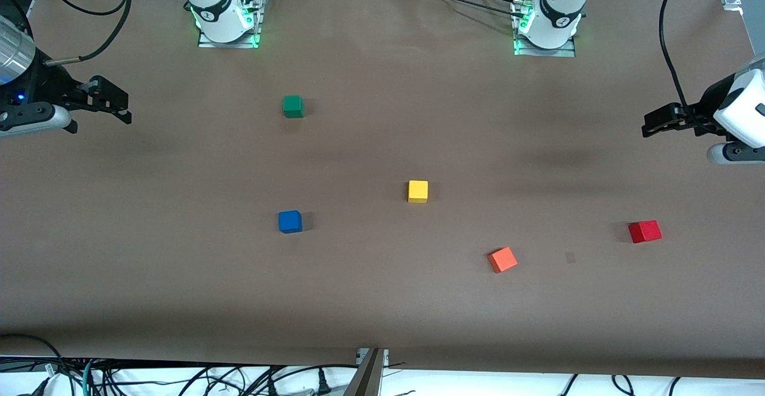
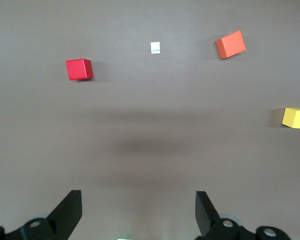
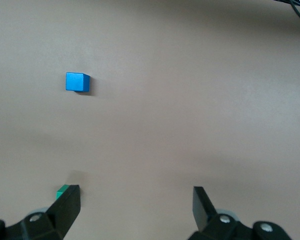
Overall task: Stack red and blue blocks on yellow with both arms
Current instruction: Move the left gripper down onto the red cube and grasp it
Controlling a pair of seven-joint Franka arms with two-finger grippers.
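Note:
The yellow cube (image 1: 418,191) sits near the middle of the table and shows at the edge of the left wrist view (image 2: 296,118). The blue cube (image 1: 290,221) lies beside it toward the right arm's end, a little nearer the front camera, and shows in the right wrist view (image 3: 77,82). The deep red cube (image 1: 644,231) lies toward the left arm's end and shows in the left wrist view (image 2: 79,69). My left gripper (image 1: 646,127) (image 2: 138,210) is open and empty, high over the left arm's end. My right gripper (image 1: 127,109) (image 3: 136,207) is open and empty, high over the right arm's end.
An orange-red cube (image 1: 502,259) (image 2: 230,44) lies between the yellow and red cubes, nearest the front camera. A green cube (image 1: 293,106) (image 3: 62,191) sits closer to the robot bases. A small pale mark (image 1: 570,257) (image 2: 155,48) is on the brown table cover.

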